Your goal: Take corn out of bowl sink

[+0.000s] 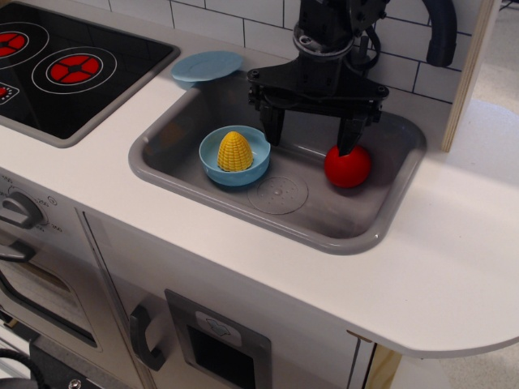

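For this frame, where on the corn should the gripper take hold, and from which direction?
Grip the corn on its ridged sides just below the domed top, coming straight down from above. It stands upright in the light blue bowl, whose rim shields its lower part, so only the upper half is free. The open gripper would probably need to shift toward the stove first.

The corn (234, 151) stood upright in the bowl (235, 156); the bowl sat on the floor of the sink (276, 182), just left of the gripper's (312, 135) left-hand finger (272, 124); the ball (348, 166) lay directly under the right-hand finger, whether touching could not be told; the drain (277, 194) lay before the fingers, between bowl and ball; the lid (207, 68) rested on the counter (454, 243) behind and left of the fingers; the stove (65, 69) lay farther left.
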You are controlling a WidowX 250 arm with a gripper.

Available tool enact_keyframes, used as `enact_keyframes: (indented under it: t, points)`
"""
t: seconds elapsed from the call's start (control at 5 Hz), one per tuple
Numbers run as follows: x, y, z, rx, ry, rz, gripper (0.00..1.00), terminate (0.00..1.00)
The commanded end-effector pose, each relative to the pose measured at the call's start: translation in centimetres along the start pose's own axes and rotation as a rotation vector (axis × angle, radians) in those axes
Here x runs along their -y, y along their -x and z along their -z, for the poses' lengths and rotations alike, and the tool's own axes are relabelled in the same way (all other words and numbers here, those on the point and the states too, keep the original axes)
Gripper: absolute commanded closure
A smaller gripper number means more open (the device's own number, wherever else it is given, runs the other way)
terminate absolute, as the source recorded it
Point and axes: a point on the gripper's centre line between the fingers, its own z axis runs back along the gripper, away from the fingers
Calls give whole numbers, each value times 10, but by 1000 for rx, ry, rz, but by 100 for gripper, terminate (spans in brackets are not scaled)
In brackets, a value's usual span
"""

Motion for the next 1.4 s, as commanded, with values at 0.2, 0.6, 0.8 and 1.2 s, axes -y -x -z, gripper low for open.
enact_keyframes:
  t: [0.2, 0.6, 0.8, 1.2]
  points:
    - [-14, -30, 10, -8, -21, -95, 0, 0]
    - [-53, -57, 20, -2, -31, -205, 0, 0]
    - [-67, -62, 26, -8, -23, -202, 0, 0]
    - [-81, -60, 52, -20, -46, -152, 0, 0]
